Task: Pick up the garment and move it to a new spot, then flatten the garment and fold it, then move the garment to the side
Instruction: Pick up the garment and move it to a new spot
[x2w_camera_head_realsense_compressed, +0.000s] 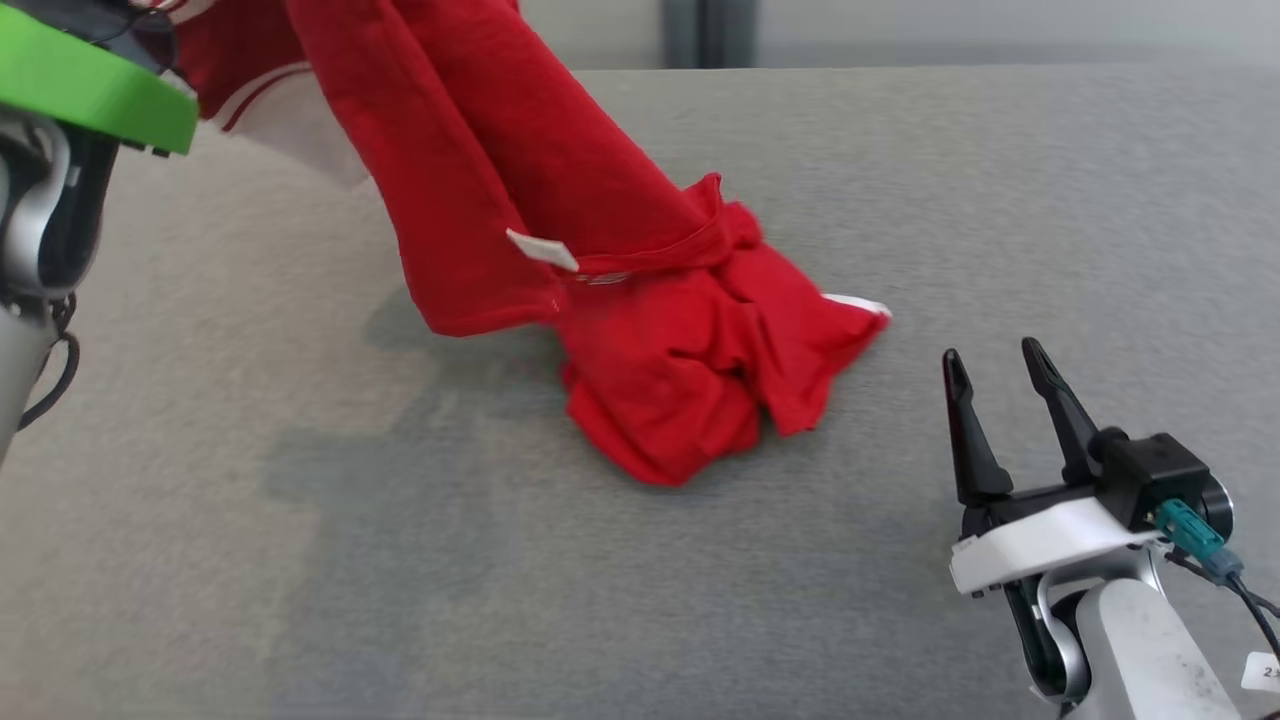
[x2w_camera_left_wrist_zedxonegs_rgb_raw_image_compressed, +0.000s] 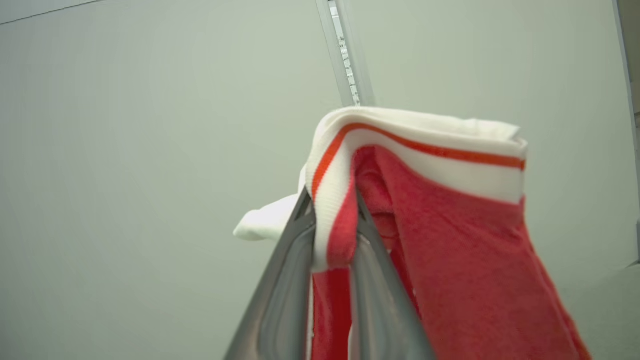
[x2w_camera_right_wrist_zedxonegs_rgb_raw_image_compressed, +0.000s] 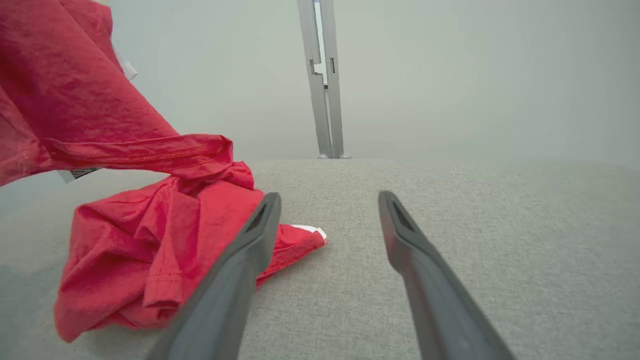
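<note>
- My left gripper (x2w_camera_left_wrist_zedxonegs_rgb_raw_image_compressed: 331, 200) is up high. Its two fingers are close together, and they pinch the white edge band (x2w_camera_left_wrist_zedxonegs_rgb_raw_image_compressed: 425, 135) of the garment (x2w_camera_left_wrist_zedxonegs_rgb_raw_image_compressed: 450, 260).
- The band has a thin red stripe on it. It folds over the tips of my fingers.
- In the head view, the garment (x2w_camera_head_realsense_compressed: 660, 390) hangs down from the top left, near the green part (x2w_camera_head_realsense_compressed: 90, 85) on my left arm. It slants down to the middle of the worktop (x2w_camera_head_realsense_compressed: 1000, 200).
- The top of the garment is in the air. The bottom sits in a crumpled heap on the worktop.
- A small white tag (x2w_camera_head_realsense_compressed: 542, 250) sticks out at a hem about halfway down.
- A white corner (x2w_camera_head_realsense_compressed: 858, 303) pokes out on the right side of the heap.
- My right gripper (x2w_camera_head_realsense_compressed: 990, 352) is low on the right. Its fingers are spread wide and hold nothing. It is near the heap but apart from it.
- In the right wrist view, my right gripper (x2w_camera_right_wrist_zedxonegs_rgb_raw_image_compressed: 330, 197) points across the worktop (x2w_camera_right_wrist_zedxonegs_rgb_raw_image_compressed: 500, 225). The garment (x2w_camera_right_wrist_zedxonegs_rgb_raw_image_compressed: 150, 240) lies to the left of it.
- There my left finger covers a bit of the heap's edge. I think it is only in front of the cloth and not on it.
- The worktop is grey and looks like woven cloth.
- Behind it is a pale wall with a grey post (x2w_camera_right_wrist_zedxonegs_rgb_raw_image_compressed: 322, 75).
</note>
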